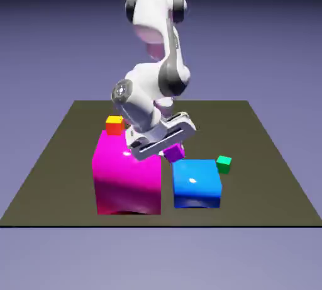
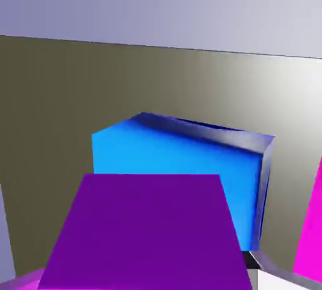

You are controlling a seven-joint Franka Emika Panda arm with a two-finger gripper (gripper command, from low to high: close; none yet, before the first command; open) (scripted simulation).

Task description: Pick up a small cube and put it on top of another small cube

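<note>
My gripper (image 1: pixel 168 150) holds the purple cube (image 1: pixel 174 153) pinched between its jaws, just above the blue block's (image 1: pixel 197 184) back-left corner; the red cube (image 1: pixel 114 124) sits atop the magenta block (image 1: pixel 126 178).

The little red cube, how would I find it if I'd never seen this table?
Find the big pink block on the exterior view's left. The little red cube sits at its back corner, by the robot arm. It is the only small cube with a yellow top; the green one is beside the blue block.
</note>
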